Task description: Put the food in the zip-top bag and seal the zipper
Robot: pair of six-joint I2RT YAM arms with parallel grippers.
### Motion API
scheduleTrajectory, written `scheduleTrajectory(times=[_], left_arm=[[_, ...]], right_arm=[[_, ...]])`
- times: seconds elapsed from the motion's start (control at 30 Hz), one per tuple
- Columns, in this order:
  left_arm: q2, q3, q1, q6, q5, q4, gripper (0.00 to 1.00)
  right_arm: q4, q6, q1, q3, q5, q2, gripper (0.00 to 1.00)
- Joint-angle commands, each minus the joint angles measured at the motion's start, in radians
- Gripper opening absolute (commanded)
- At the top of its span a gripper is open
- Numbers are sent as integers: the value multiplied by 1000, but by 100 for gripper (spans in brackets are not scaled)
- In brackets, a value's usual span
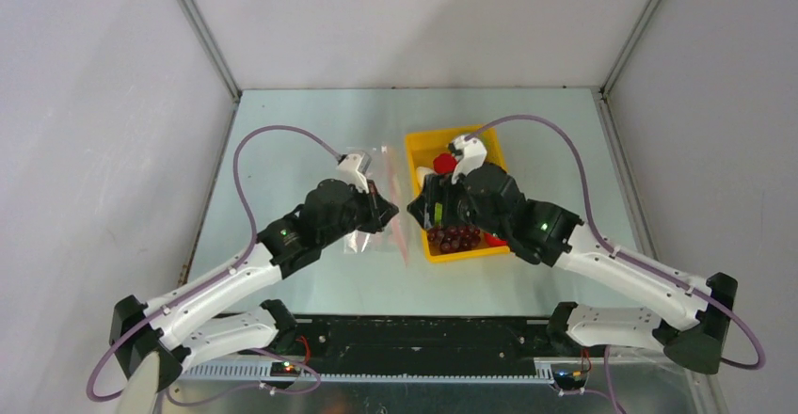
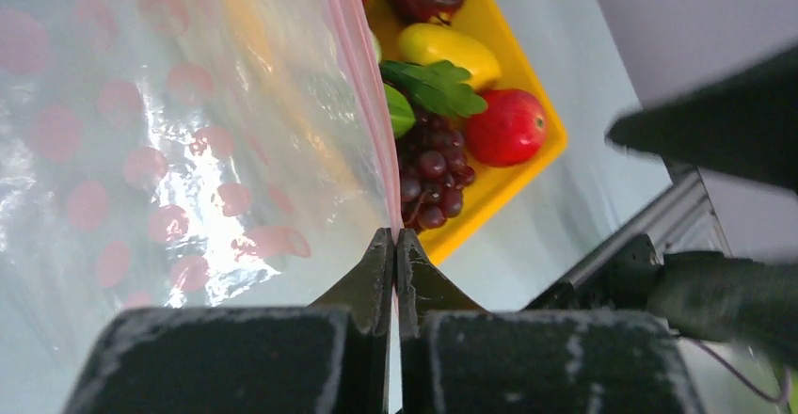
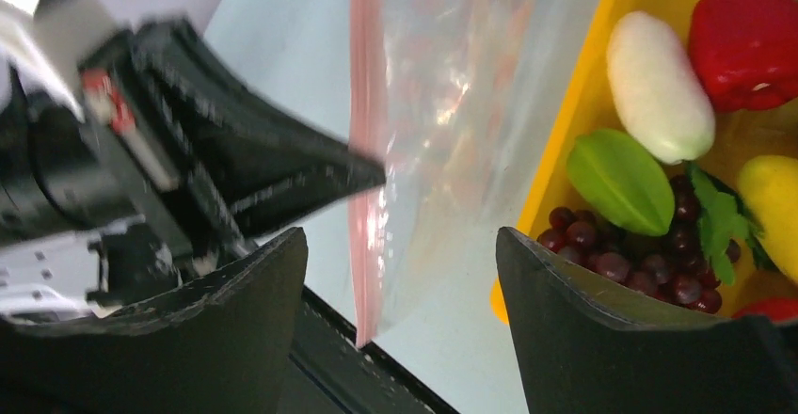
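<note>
The clear zip-top bag [image 2: 169, 132] with pink dots hangs lifted, and my left gripper [image 2: 396, 235] is shut on its pink zipper [image 2: 362, 75]. From above, the left gripper [image 1: 391, 212] and the right gripper [image 1: 419, 209] nearly meet beside the zipper [image 1: 403, 235]. My right gripper [image 3: 400, 235] is open, and the zipper [image 3: 365, 103] and the bag's corner [image 3: 461, 85] hang between its fingers without touching them. The food lies in the yellow tray [image 2: 499, 183]: grapes [image 3: 602, 245], white radish [image 3: 659, 85], red pepper [image 3: 748, 42], a green piece [image 3: 621, 179] and an apple [image 2: 508, 127].
The yellow tray [image 1: 414, 141] sits right of centre, partly under the right arm. The table's black front rail [image 1: 423, 334] runs along the near edge. Grey walls close in on the left, right and back.
</note>
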State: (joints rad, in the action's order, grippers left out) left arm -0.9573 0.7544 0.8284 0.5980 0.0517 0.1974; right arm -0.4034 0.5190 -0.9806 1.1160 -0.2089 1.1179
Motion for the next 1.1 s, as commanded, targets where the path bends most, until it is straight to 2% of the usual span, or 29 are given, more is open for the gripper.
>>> scheduleTrajectory(times=[0.0,0.17,0.53,0.87,1.07], left_arm=[[-12,74,0,70,161,55,0],[-5,92,1,132,206,87,0],[-43,207,1,232,263,262,0],[-41,218,1,223,253,289,0],[-50,226,1,220,255,291,0]], right_arm=[[45,-87,-59,-66,-13,-35,77],[144,-106,-119,-143,-18,-15,76],[310,-174,-128,-161,15,81,74],[273,-175,-128,-160,-78,84,71],[282,-202,-144,-161,18,98,68]])
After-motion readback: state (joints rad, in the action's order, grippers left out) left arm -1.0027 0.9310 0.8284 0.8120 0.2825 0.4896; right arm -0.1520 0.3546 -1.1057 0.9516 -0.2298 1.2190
